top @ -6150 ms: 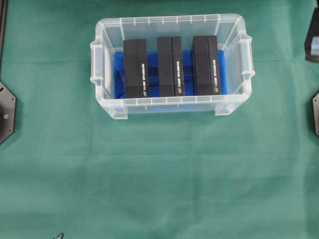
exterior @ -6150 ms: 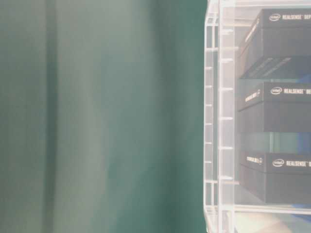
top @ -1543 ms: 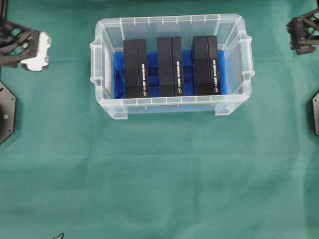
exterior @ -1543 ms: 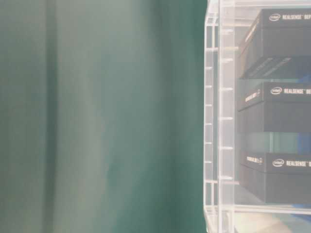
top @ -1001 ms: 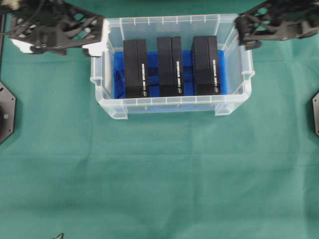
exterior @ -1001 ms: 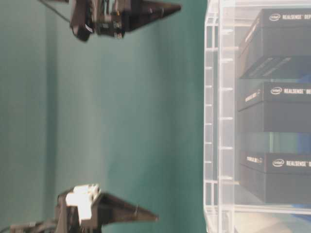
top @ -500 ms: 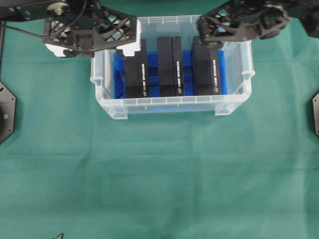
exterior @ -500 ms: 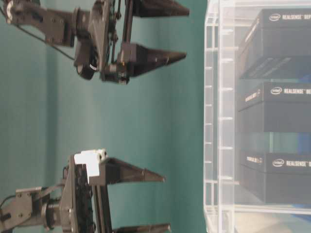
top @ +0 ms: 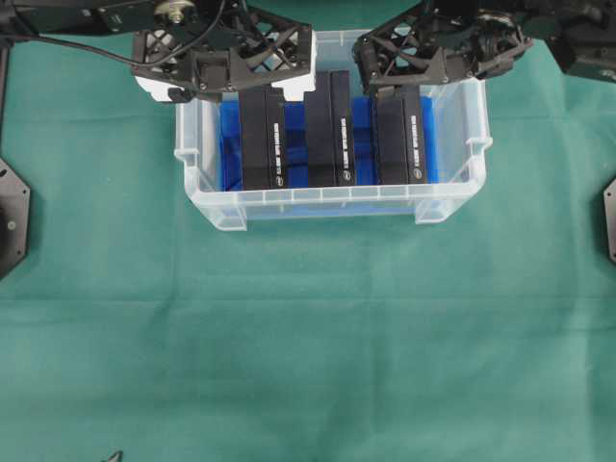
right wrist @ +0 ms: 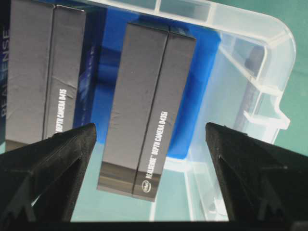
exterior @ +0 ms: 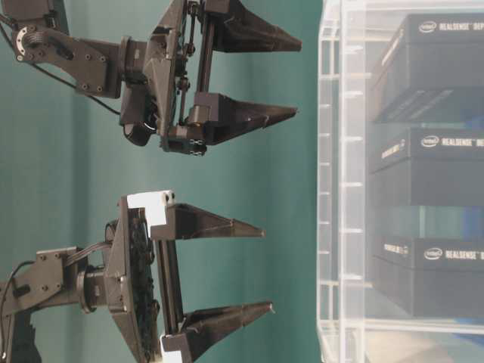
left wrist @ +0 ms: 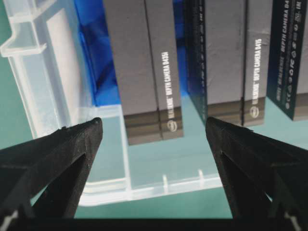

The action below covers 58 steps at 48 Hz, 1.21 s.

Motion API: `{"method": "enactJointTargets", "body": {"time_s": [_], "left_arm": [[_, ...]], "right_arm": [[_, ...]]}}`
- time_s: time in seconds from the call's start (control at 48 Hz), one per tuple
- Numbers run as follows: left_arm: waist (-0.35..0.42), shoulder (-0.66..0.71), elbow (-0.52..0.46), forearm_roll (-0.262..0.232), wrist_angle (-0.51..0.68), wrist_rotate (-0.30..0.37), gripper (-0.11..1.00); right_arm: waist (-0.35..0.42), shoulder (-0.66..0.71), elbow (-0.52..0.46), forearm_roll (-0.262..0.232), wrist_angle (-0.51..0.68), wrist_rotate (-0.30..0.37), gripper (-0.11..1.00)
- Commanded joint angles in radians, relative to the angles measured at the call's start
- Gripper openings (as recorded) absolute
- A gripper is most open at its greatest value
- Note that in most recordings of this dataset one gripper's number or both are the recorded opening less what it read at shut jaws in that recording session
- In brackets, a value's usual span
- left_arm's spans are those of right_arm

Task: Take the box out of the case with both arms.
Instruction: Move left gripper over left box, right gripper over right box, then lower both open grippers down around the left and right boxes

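Note:
The clear case (top: 332, 197) with blue lining holds three black boxes standing on edge: left (top: 263, 140), middle (top: 328, 130), right (top: 399, 140). My left gripper (top: 236, 85) hangs open above the case's far left part, pointing down. In the left wrist view this gripper (left wrist: 153, 122) straddles the left box (left wrist: 144, 67) from above without touching it. My right gripper (top: 419, 72) is open over the far right part. In the right wrist view it (right wrist: 150, 126) frames the right box (right wrist: 144, 110). In the table-level view both grippers (exterior: 268, 268) (exterior: 299, 79) stop short of the case rim (exterior: 340, 189).
Green cloth (top: 308, 337) covers the table around the case. Black mounts sit at the left edge (top: 12, 217) and right edge (top: 609, 217). The case's side handles (right wrist: 260, 86) and left wall (left wrist: 48, 72) stand close to the outer fingers.
Both grippers have come in from the far corners to above the case, the left one rightward and the right one leftward, and nearer its rim. Both stayed open. The boxes have not moved.

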Motion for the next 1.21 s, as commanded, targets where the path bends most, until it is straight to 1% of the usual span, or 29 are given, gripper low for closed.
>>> {"method": "enactJointTargets", "body": {"time_s": [0.0,0.125,0.542,1.188], "left_arm": [[-0.003,-0.006,-0.029,0.005,-0.003,-0.002,0.9],[-0.003,0.002,-0.034,0.003,-0.003,-0.002,0.9],[-0.003,0.014,-0.035,0.005,-0.023,0.005,0.9],[-0.008,0.018,-0.035,0.003,-0.023,0.006,0.9]], "right_arm": [[0.003,-0.012,-0.021,-0.002,-0.012,0.002,0.92],[0.002,-0.011,-0.021,-0.003,-0.028,0.002,0.92],[0.003,-0.008,-0.021,-0.002,-0.026,0.003,0.92],[0.006,-0.006,-0.021,-0.002,-0.026,0.003,0.92]]}}
